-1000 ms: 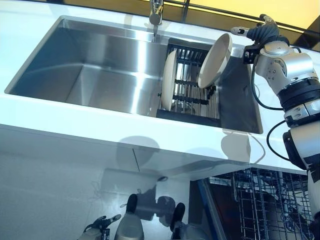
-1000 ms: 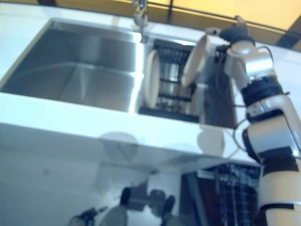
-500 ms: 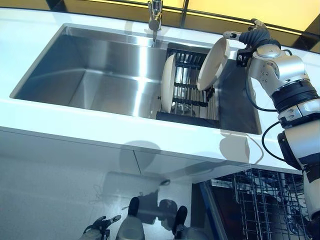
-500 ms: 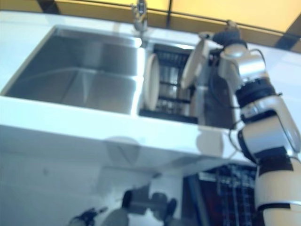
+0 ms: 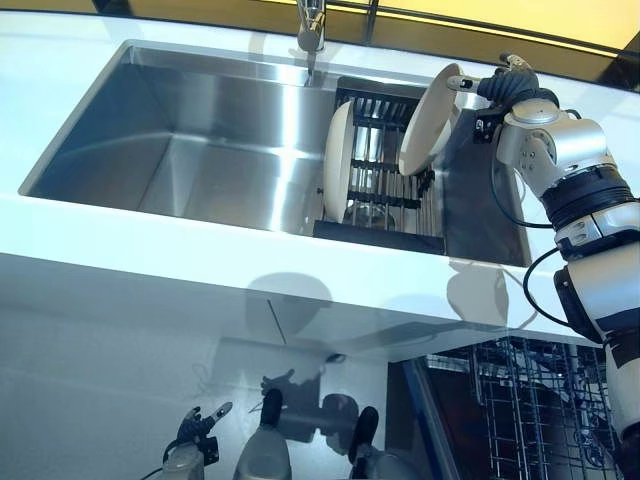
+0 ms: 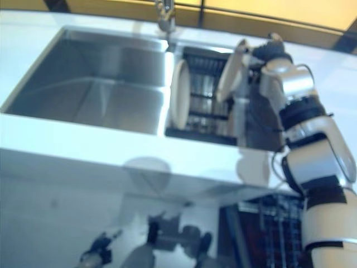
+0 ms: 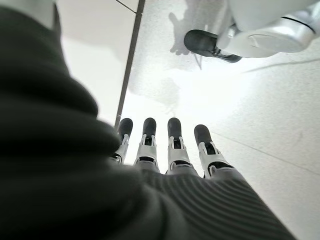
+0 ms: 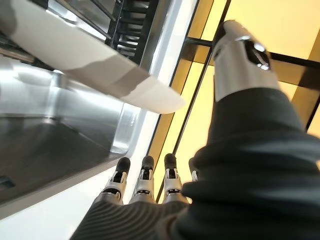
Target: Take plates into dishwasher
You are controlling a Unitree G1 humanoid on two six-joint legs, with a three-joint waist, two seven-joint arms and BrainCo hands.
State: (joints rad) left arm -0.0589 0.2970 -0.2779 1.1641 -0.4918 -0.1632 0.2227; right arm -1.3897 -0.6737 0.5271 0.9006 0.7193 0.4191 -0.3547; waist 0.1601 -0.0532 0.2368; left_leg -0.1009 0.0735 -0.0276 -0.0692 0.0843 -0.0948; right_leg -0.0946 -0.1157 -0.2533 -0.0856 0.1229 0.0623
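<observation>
White plate (image 5: pixel 429 119) leans tilted at the right end of the black rack (image 5: pixel 385 205) in the sink (image 5: pixel 190 140), its upper rim toward the right hand (image 5: pixel 500 85). That hand sits just behind the plate's top edge at the back right corner of the sink; in its wrist view the fingers (image 8: pixel 142 182) are straight and the thumb stands apart, with the plate's rim (image 8: pixel 100 75) passing just beside them, not clasped. Whether any finger touches the rim I cannot tell. A second plate (image 5: pixel 338 173) stands upright on edge at the left end of the rack, well apart from the first. The tap (image 5: pixel 312 28) rises behind the sink, just left of the rack. A white counter (image 5: pixel 200 270) surrounds the sink. Below its right end, the wire basket of the dishwasher (image 5: pixel 530 410) shows. The left hand (image 5: pixel 195 432) hangs low near the floor, fingers (image 7: pixel 172 142) straight and holding nothing.
</observation>
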